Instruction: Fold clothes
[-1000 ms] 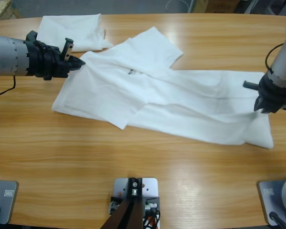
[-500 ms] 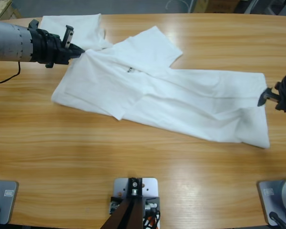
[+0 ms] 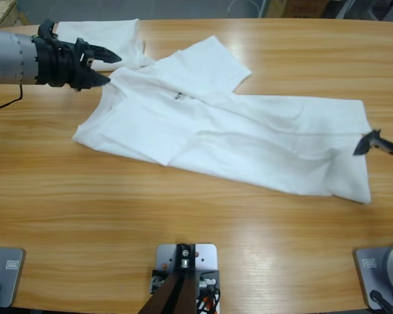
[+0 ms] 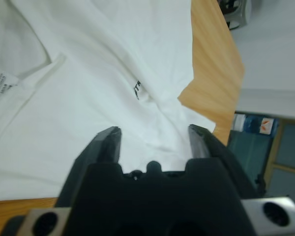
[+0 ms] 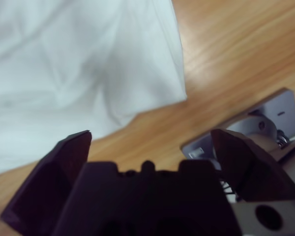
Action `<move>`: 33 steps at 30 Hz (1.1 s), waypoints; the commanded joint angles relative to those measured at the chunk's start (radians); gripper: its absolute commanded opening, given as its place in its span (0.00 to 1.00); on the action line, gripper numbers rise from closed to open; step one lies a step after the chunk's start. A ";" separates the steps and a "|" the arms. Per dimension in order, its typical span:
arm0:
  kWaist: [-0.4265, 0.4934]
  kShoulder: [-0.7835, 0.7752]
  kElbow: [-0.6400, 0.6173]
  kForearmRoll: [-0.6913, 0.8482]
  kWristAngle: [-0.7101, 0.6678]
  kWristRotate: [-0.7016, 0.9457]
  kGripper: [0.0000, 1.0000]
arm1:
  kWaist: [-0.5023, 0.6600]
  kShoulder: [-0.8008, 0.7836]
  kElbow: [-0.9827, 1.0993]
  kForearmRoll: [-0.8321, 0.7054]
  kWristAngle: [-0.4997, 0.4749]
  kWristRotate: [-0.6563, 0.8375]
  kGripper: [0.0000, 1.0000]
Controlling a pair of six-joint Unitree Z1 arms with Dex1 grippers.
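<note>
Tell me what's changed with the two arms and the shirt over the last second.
Both grippers let go. The left gripper opened and drew back from the T-shirt shoulder; the right gripper opened and pulled away past the hem. The shirt settled flatter. The folded bundle stayed put.

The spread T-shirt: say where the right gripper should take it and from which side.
Probably the T-shirt's loose hem corner nearest the right gripper, coming in from the table's right end. There the cloth ends in a free edge on bare table, and the open jaws already face it.
</note>
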 commanded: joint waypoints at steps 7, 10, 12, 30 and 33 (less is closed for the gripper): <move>-0.022 0.074 0.096 -0.011 -0.063 0.259 0.73 | -0.019 -0.165 0.320 -0.291 0.035 0.067 0.49; -0.035 0.110 0.073 -0.002 -0.052 0.253 0.74 | -0.019 -0.127 0.320 -0.305 0.046 0.088 0.58; -0.051 0.121 0.057 0.019 -0.034 0.251 0.78 | -0.025 -0.061 0.315 -0.325 0.069 0.095 0.66; -0.106 0.183 -0.096 0.224 0.060 0.311 0.10 | -0.093 0.069 0.325 -0.382 0.027 0.108 0.00; -0.111 0.193 -0.143 0.331 0.122 0.376 0.00 | -0.087 0.072 0.328 -0.383 0.025 0.101 0.00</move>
